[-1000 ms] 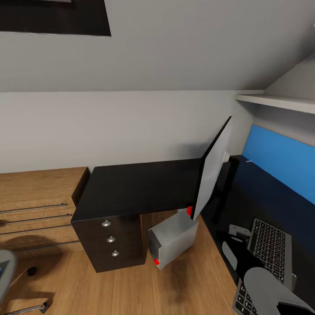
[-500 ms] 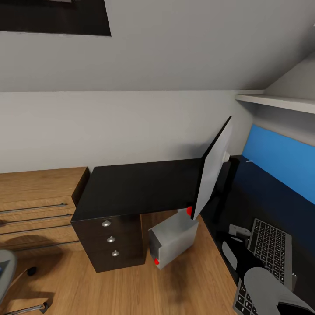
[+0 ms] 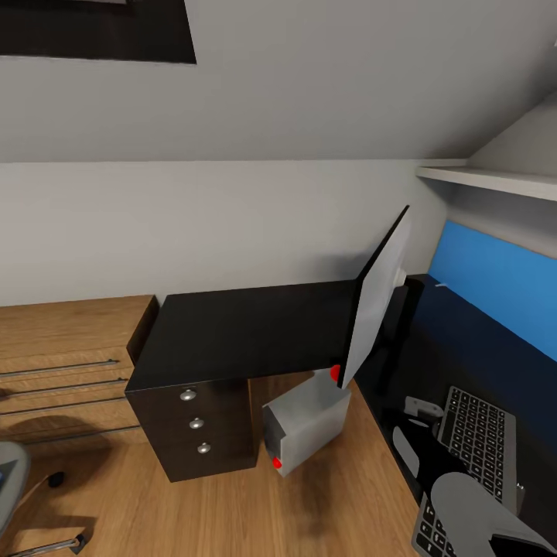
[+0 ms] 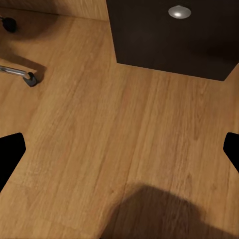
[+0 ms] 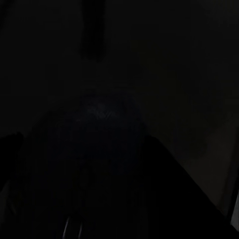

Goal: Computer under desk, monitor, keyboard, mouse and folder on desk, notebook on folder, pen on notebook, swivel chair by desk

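No change is seen across the last second: head view is static, nothing is being moved. Keyboard (image 3: 464,456) is lying on the tabletop (image 3: 247,329) beside the monitor (image 3: 377,302); computer (image 3: 305,422) is parked under it. Left pincer (image 4: 119,154) is held released over bare floor. Right pincer state cannot be told, the wrist view being dark. Chair base (image 4: 20,74) is seen near the drawers.

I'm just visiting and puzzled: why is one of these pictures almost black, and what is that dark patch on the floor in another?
The right wrist view is nearly unlit, so only faint shapes show. In the left wrist view, a soft shadow lies on the wooden floor below the desk drawer. The head view is evenly lit and sharp, with the monitor clearly outlined.
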